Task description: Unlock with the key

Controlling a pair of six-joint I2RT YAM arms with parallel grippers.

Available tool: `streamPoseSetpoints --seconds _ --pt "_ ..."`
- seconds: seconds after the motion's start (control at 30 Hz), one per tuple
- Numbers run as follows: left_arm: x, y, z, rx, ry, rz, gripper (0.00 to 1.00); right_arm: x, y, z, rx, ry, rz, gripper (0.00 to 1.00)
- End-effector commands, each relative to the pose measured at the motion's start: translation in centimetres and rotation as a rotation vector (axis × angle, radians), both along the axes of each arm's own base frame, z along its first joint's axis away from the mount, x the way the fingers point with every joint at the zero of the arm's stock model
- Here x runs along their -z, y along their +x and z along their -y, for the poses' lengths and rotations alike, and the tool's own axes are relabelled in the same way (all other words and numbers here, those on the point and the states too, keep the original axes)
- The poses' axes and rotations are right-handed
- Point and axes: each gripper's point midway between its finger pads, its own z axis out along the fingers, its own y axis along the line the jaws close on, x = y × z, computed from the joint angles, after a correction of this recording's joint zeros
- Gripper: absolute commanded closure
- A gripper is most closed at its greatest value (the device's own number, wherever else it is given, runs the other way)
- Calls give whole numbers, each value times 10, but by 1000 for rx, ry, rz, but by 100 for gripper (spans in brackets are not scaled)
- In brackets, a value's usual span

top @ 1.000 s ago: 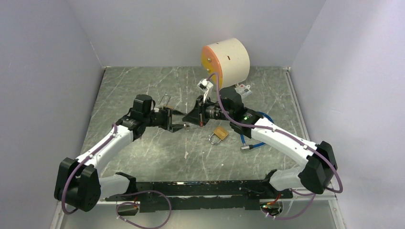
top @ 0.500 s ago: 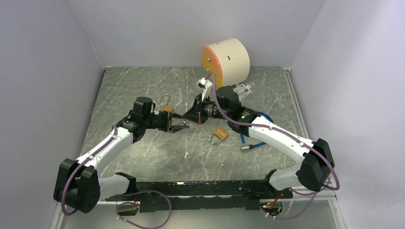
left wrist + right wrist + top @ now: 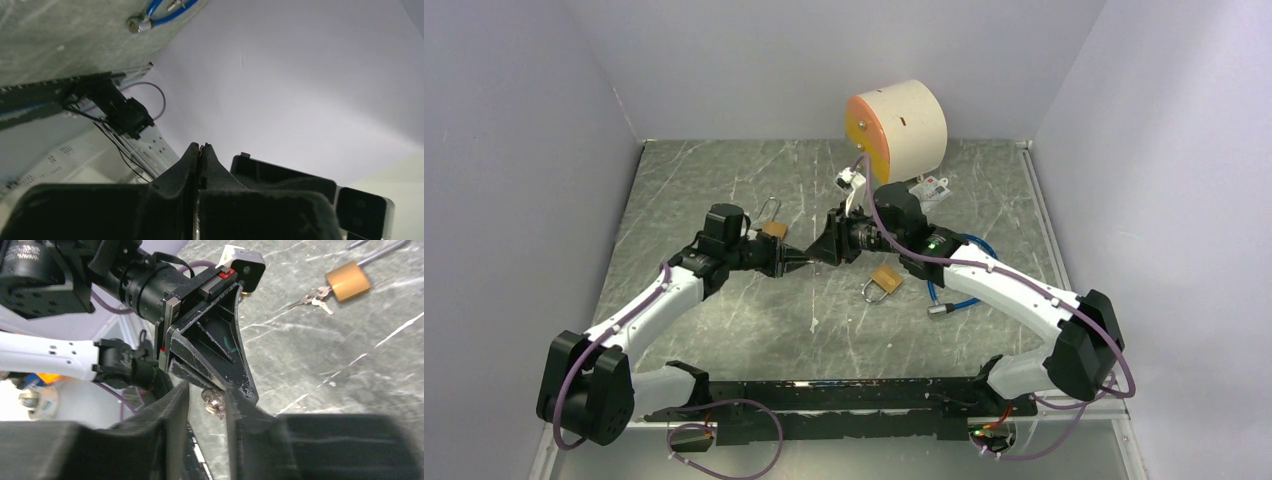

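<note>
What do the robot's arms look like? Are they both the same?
Yes, twins. The left arm and right arm have smooth white shells with chunky black joints. A thin purple cable loops along each. The left gripper and right gripper are black, with two pointed fingers.

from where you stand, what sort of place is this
Probably a robot lab test cell: plain white walls box in a marble-look tabletop, two arms are bolted at its edge, and a brass padlock lies there.

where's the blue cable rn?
Top view, right side: blue cable lies partly under the right forearm, just right of the loose brass padlock.
</note>
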Motion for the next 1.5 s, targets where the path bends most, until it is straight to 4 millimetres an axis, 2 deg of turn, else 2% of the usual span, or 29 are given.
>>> streamPoseSetpoints --seconds 0.0,0.07,0.13,0.2,0.27,0.4,0.47,0.57,0.67,0.77,0.93,1.07,1.33,1.4,1.47 --pt "-4 12 -3 34 126 228 97 -38 -1 6 38 68 42 51" --pt "-6 19 -6 40 185 359 97 -43 3 12 87 86 26 41" --pt "-12 28 -12 31 250 521 97 -50 9 19 136 115 -5 37" --pt "-31 35 -16 20 290 755 98 -54 16 27 182 149 -51 35" --pt "-58 38 -19 4 306 1002 97 -59 17 30 179 198 -87 33" --pt "-112 23 -17 78 330 1501 97 -82 0 20 50 300 -88 30" --pt "-128 8 -13 172 335 1717 97 -96 -6 14 -2 342 -81 30" --pt "-142 -2 -16 234 403 1897 97 -117 -9 11 -35 414 -43 29" --pt "-156 -2 -22 203 450 1945 97 -132 -13 5 -80 448 -15 28" --pt "-170 -2 -21 165 415 1924 97 -131 -13 0 -88 430 -1 31" --pt "-181 -3 -19 72 309 1854 98 -125 -15 -2 -99 434 -6 37" --pt "-186 -6 -17 36 234 1840 97 -133 -19 -7 -147 451 2 60" --pt "-191 -11 -14 30 166 1853 98 -141 -11 -10 -122 480 6 77" --pt "-192 -11 -14 23 156 1854 97 -142 -10 -10 -113 489 6 92" --pt "-193 -10 -15 13 153 1844 97 -144 -8 -10 -101 491 10 100"
